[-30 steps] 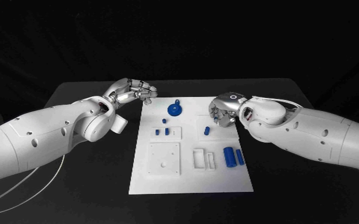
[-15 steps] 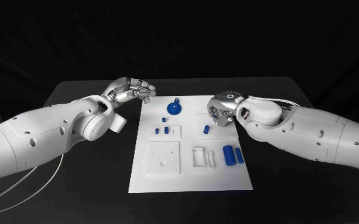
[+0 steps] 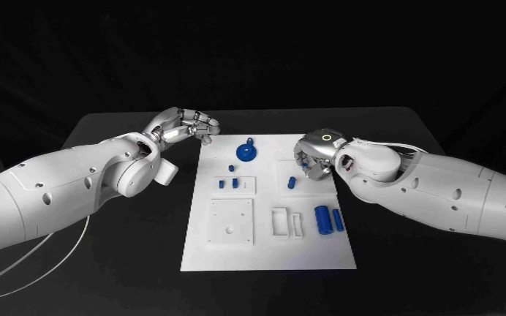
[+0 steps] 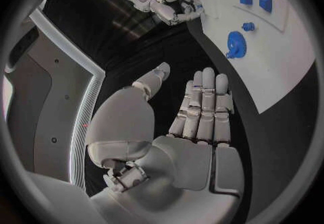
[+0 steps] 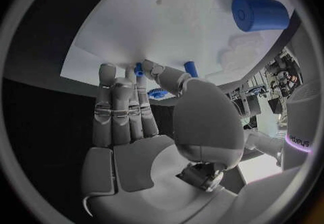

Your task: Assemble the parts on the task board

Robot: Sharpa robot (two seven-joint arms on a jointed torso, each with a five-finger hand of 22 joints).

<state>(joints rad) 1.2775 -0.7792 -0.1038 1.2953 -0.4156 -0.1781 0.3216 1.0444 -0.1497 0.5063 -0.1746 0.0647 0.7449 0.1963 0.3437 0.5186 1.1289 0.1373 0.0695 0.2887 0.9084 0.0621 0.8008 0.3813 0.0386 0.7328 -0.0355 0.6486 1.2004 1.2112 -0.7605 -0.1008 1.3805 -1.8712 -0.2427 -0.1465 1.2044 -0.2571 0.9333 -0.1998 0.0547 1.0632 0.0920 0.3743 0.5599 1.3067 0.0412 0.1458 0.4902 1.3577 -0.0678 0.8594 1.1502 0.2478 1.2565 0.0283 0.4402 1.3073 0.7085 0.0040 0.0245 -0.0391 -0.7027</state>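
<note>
The right silver hand (image 3: pixel 314 156) hovers, a small blue part pinched between thumb and fingers, with a small blue plastic peg (image 3: pixel 291 181) on the white task board (image 3: pixel 269 254) just beside its fingertips.

The left silver hand (image 3: pixel 188 126), empty and open, hangs off the board's far corner.

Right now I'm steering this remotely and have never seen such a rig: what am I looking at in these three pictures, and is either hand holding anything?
You see a robot with two white arms ending in silver hands. One picture looks down from its head; the two round ones come from cameras behind each wrist.

On the black table lies the white task board, carrying small blue parts: a round wheel-like piece, small blocks, a small peg and two cylinders.

The left hand hovers beside the board's far left corner, fingers apart, holding nothing. The right hand is over the board's right side near the peg; its wrist view shows a small blue part gripped between thumb and fingers.
</note>
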